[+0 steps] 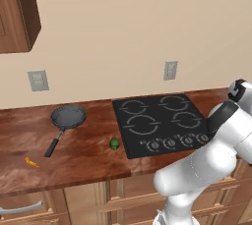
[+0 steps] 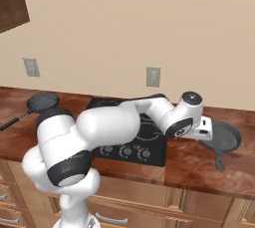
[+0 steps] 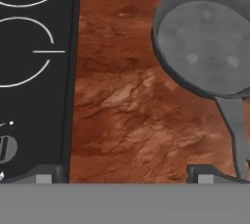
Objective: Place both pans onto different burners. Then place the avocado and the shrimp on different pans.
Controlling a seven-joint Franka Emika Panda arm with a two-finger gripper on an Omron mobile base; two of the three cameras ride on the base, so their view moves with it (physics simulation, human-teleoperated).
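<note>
Left base view: you see one pan (image 1: 69,116), dark grey and shallow with a thin black handle, lying on the bench (image 1: 83,153) left of the cooktop (image 1: 161,124). The avocado (image 1: 114,144), a small green ball, sits just beside the cooktop's left edge. The shrimp (image 1: 31,162), an orange sliver, lies near the bench's front edge, well apart from the avocado. All four burners (image 1: 142,124) are bare.

Right base view: you get a second pan (image 2: 222,139) on the bench right of the cooktop, handle toward the front. The hand (image 2: 206,128) hovers at its left rim.

Hand view: the fingertips (image 3: 201,174) stand wide apart, holding nothing; the pan's handle runs beside the right one.
</note>
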